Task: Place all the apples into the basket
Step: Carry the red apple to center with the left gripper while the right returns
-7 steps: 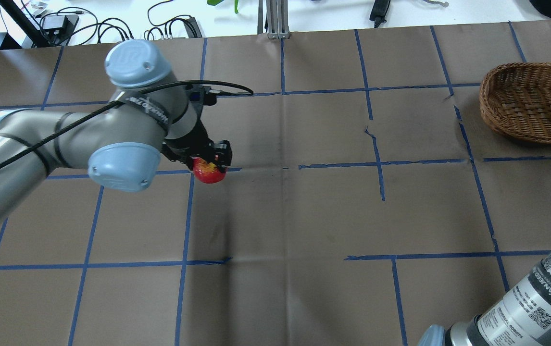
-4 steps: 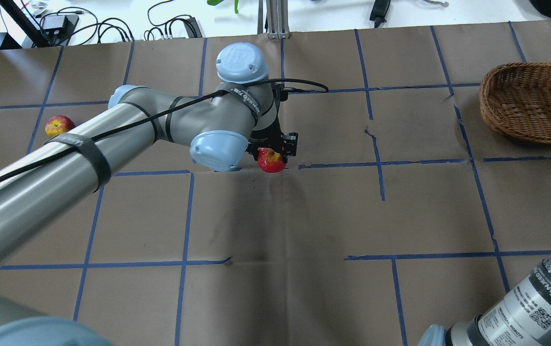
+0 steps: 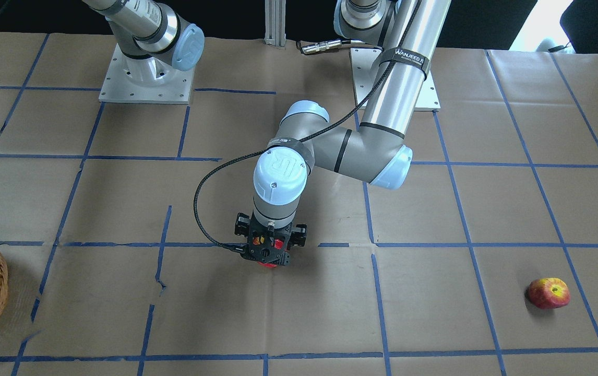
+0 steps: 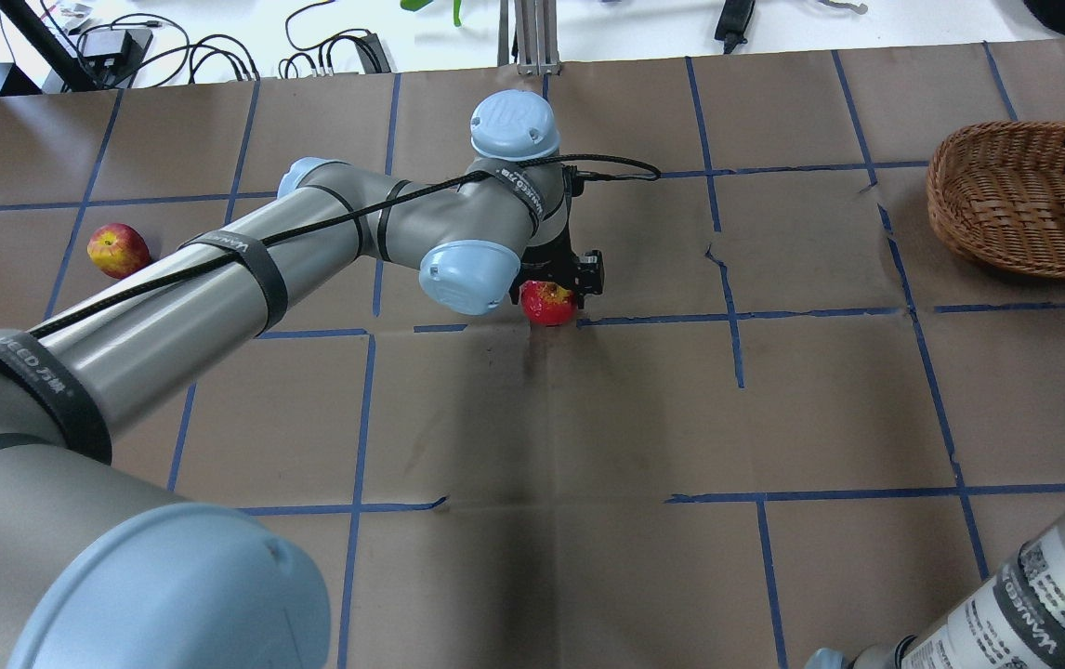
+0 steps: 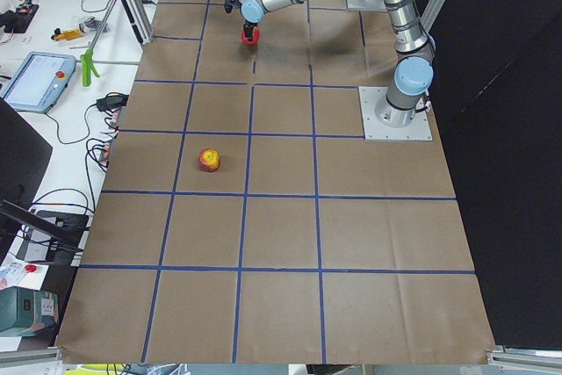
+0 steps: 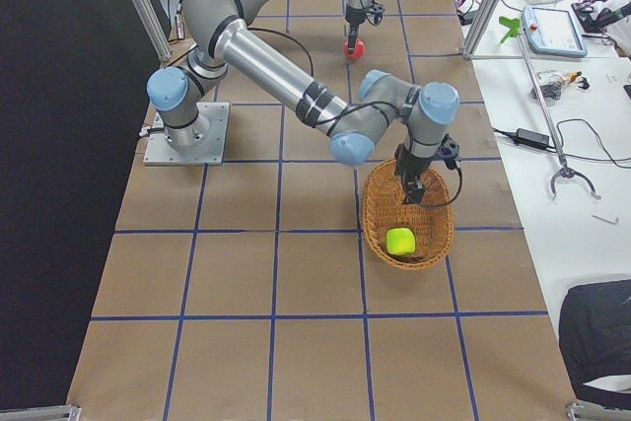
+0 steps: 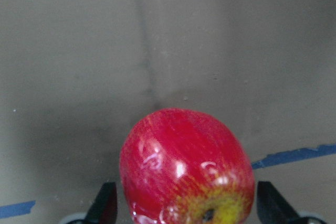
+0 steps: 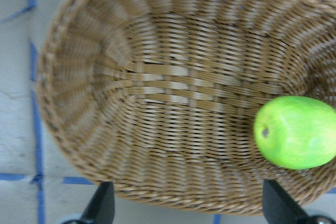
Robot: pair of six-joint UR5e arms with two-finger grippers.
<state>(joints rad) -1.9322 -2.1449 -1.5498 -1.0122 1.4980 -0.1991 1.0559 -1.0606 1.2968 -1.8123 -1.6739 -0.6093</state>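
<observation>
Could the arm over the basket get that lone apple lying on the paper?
Probably not: the right gripper hangs over the basket at one table end, the apple lies near the other.

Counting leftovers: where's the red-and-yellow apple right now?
Overhead view, far left: the red-and-yellow apple lies loose on the table, on the robot's left side, well apart from the left tool letting go of the red apple.

Right arm (image 6: 276,81) above the basket (image 6: 380,232)
</observation>
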